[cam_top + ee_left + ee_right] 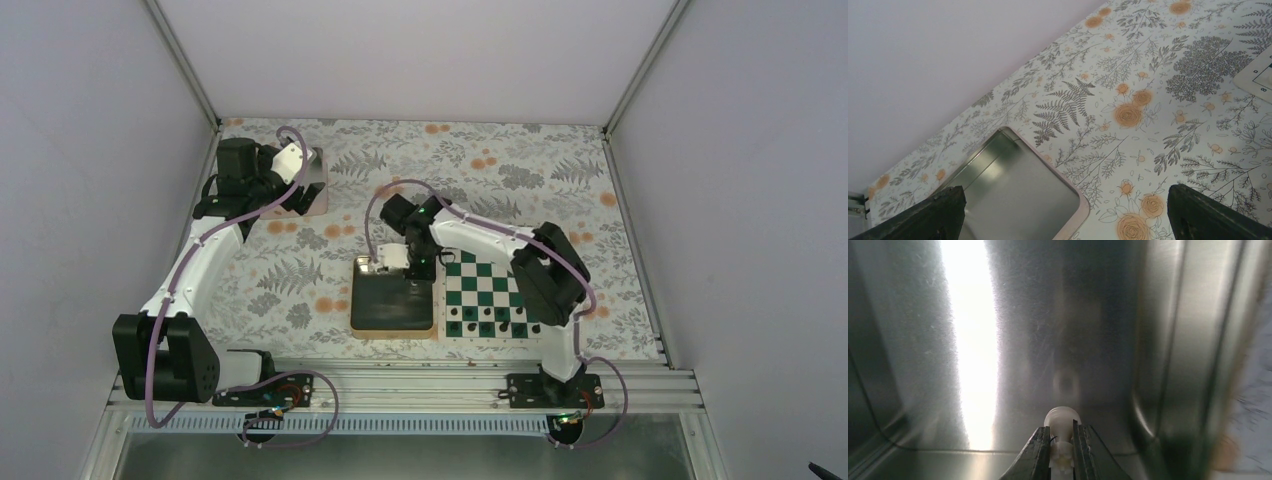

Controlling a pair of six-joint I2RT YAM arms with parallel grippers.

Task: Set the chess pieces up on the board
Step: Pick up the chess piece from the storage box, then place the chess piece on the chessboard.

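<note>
- Your right arm bends left, past the board. The right gripper is clenched on 1 white chess piece over the gold-rimmed tray.
- Your left arm stretches far left, and the left gripper hangs released over a second tray.
- A floral tablecloth covers the table, and pale walls enclose it.
- The gold-rimmed tray sits just beside the board's left edge.
- Black pieces line the board's near rows.

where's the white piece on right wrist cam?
White piece: pinched in the right gripper, over the tray; top view puts it near the far rim, left of the board.
</note>
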